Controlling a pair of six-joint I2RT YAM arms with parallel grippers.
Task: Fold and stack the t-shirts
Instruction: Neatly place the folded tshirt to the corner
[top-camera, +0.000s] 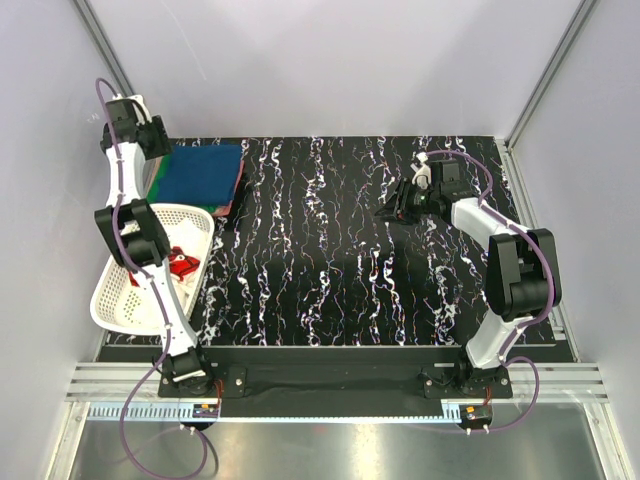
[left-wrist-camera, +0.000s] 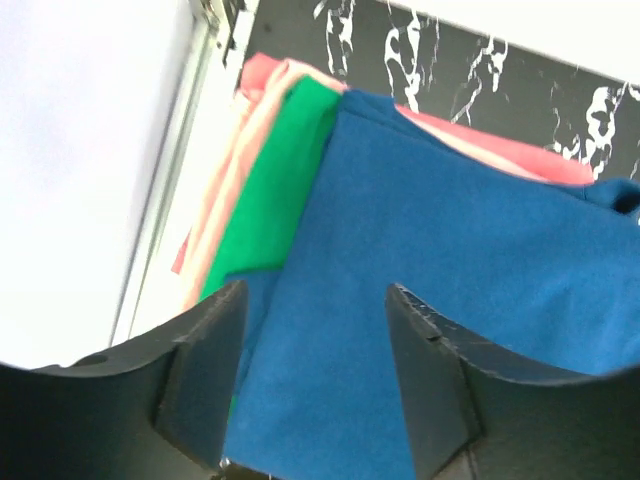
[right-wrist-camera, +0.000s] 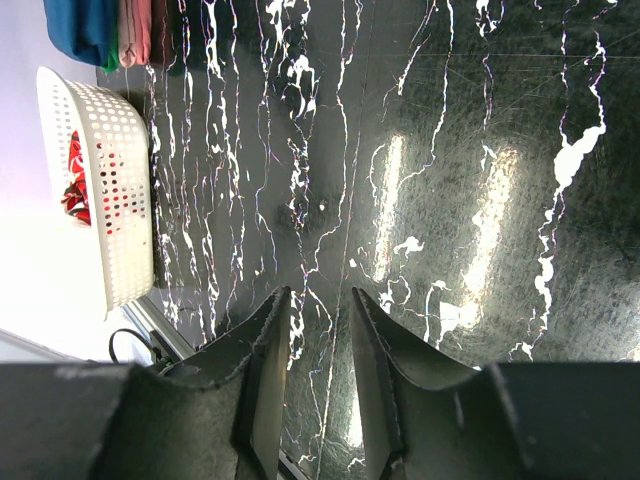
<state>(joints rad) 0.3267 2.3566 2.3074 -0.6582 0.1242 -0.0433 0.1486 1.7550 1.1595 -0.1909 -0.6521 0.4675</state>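
Note:
A stack of folded t-shirts lies at the table's far left: the navy blue one (top-camera: 203, 172) on top, a green one (left-wrist-camera: 275, 180) under it and a reddish-pink one (left-wrist-camera: 500, 150) below. My left gripper (left-wrist-camera: 315, 300) hangs open and empty just above the blue shirt (left-wrist-camera: 450, 260). A red t-shirt with white print (top-camera: 178, 263) lies crumpled in the white basket (top-camera: 190, 225). My right gripper (right-wrist-camera: 318, 300) is open and empty above the bare table at the far right (top-camera: 397, 208). The stack (right-wrist-camera: 85, 25) and basket (right-wrist-camera: 120, 200) also show in the right wrist view.
The black marble-patterned table (top-camera: 340, 250) spreads between the arms. The basket stands at the left edge, partly off the mat, with the left arm (top-camera: 135, 235) reaching over it. White walls close in on the left, right and back.

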